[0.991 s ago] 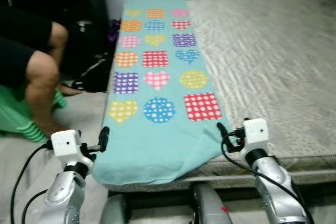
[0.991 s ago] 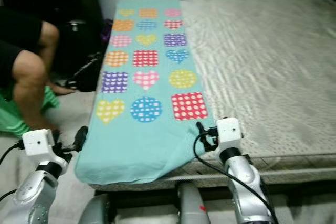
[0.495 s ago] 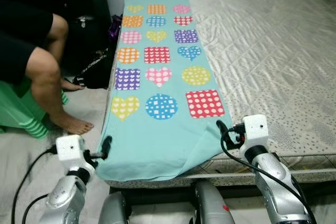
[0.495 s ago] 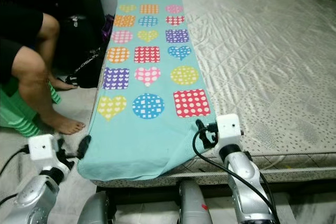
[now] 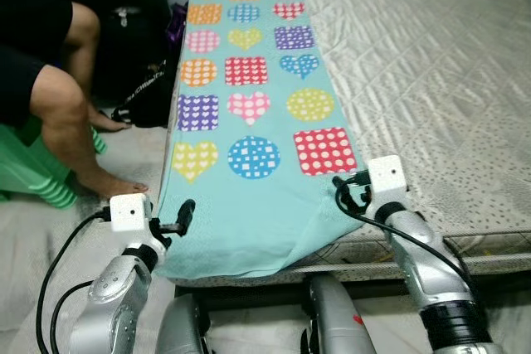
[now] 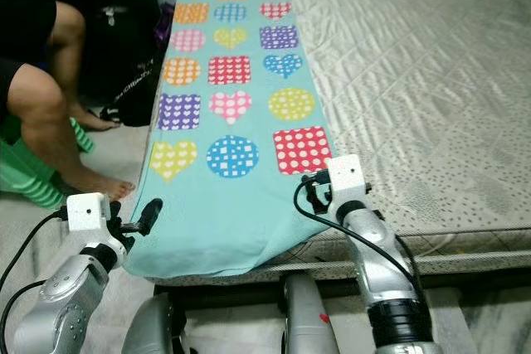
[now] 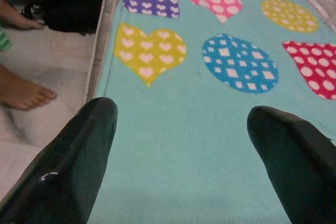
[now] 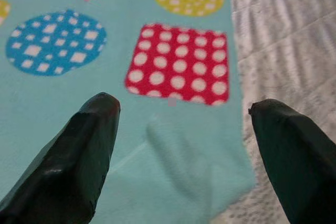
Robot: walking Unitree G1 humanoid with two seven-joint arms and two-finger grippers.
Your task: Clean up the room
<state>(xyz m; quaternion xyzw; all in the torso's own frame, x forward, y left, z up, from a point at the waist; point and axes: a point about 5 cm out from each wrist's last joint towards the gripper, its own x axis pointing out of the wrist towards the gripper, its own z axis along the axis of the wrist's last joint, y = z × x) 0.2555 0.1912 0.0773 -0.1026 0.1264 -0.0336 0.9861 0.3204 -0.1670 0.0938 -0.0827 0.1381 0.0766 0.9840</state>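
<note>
With the jaws of our left gripper [image 5: 184,215] and right gripper [image 5: 342,191] gaping empty, we'd pinch the near corners of the soft, limp turquoise patterned blanket [image 5: 249,113] on the quilted mattress [image 5: 431,80].

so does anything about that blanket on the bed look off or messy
Mostly flat, but the teal blanket's near right corner is folded over into a diagonal flap at the mattress edge, and its near end droops over the edge.

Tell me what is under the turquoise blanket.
The turquoise blanket lies on the grey quilted mattress, its near end draped over the mattress edge. Anything else beneath it is covered.
</note>
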